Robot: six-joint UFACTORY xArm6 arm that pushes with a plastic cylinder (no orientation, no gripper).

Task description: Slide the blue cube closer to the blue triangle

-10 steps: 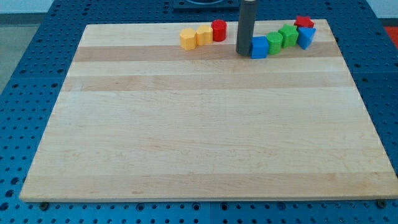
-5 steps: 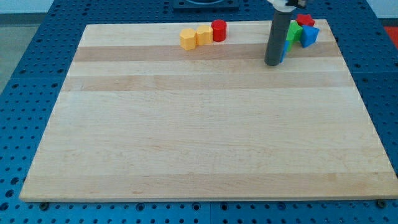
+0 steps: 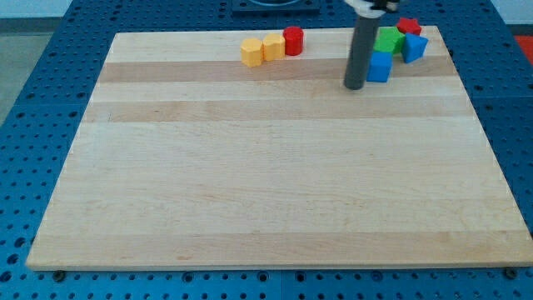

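one smooth blue cube sits just right of my tip; no fingers visible.

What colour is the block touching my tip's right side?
Blue: the blue cube, beside my tip, camera view.

Packed at the view's top right of the table: blue cube just right of my tip, green block, blue triangle and red block behind. Further left along the top edge, orange block, yellow block, red cylinder in a row.
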